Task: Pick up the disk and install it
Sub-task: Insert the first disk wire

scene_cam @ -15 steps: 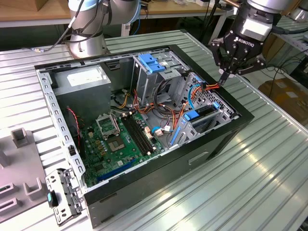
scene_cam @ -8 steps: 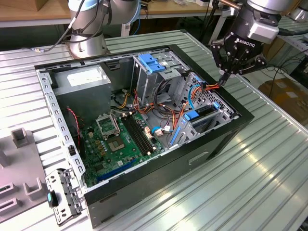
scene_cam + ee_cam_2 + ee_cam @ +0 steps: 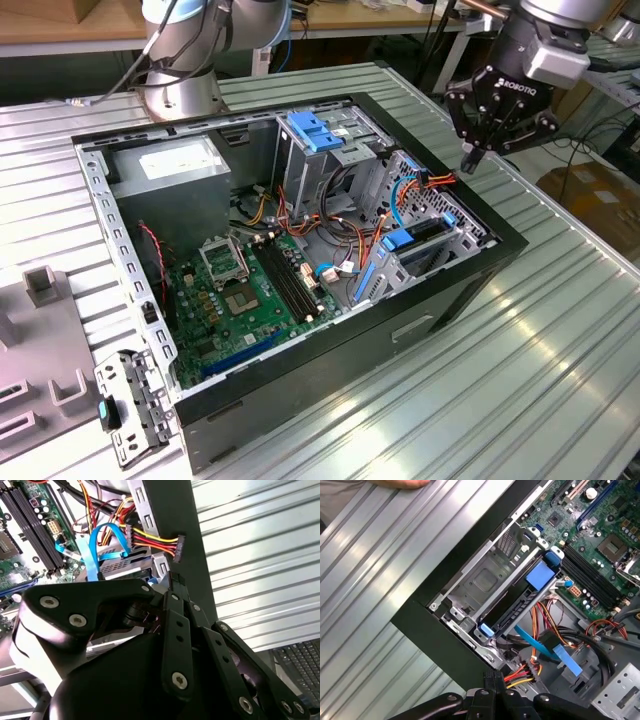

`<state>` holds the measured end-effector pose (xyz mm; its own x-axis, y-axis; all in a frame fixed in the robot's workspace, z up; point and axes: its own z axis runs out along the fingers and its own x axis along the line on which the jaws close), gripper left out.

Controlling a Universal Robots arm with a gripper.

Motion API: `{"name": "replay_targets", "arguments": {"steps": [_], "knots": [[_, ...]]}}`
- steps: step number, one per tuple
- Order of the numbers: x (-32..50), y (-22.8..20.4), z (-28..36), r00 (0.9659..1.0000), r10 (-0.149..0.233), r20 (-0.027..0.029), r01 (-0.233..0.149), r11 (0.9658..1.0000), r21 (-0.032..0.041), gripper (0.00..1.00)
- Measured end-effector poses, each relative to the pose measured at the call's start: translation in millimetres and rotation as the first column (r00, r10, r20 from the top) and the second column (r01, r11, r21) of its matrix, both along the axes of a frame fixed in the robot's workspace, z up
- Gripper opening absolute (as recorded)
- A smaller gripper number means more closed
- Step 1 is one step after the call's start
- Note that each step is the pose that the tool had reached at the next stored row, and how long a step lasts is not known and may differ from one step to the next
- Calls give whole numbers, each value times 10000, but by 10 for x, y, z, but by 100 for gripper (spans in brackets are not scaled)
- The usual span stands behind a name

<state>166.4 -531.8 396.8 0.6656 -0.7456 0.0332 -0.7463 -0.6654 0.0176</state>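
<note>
Blue plastic marks both ends of the disk point(image 3: 520, 605), a broad tab at one end and a small clip at the other. The dark slab between them stands on edge inside the grey metal drive cage point(image 3: 480, 577), at a corner of the open computer case point(image 3: 435, 635). In the exterior view the disk point(image 3: 425, 232) sits low in that cage, toward the exterior view's right. Its long axis runs level and alongside the nearest black case wall, with one narrow edge facing up out of the opening. I cannot tell which end carries the connectors. Picking up and placing look done, since the disk appears seated in its bay, though whether it is fully latched cannot be made out. A red, yellow and black power plug point(image 3: 177, 545) hangs loose by the case rim and seems joined to nothing, so any cabling looks undone. The gripper point(image 3: 471, 158) hovers above that rim, apart from the disk, its fingers pressed together with nothing between them. Ribbed metal table point(image 3: 560, 380) lies all around the case.
</note>
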Motion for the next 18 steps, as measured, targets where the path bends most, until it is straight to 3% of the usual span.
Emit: {"name": "replay_targets", "arguments": {"steps": [15, 18], "knots": [[30, 15, 0, 10000, 79, 0, -79, 10000, 0, 11], [41, 15, -6, 9990, 437, 0, -437, 9990, 0, 11]]}}
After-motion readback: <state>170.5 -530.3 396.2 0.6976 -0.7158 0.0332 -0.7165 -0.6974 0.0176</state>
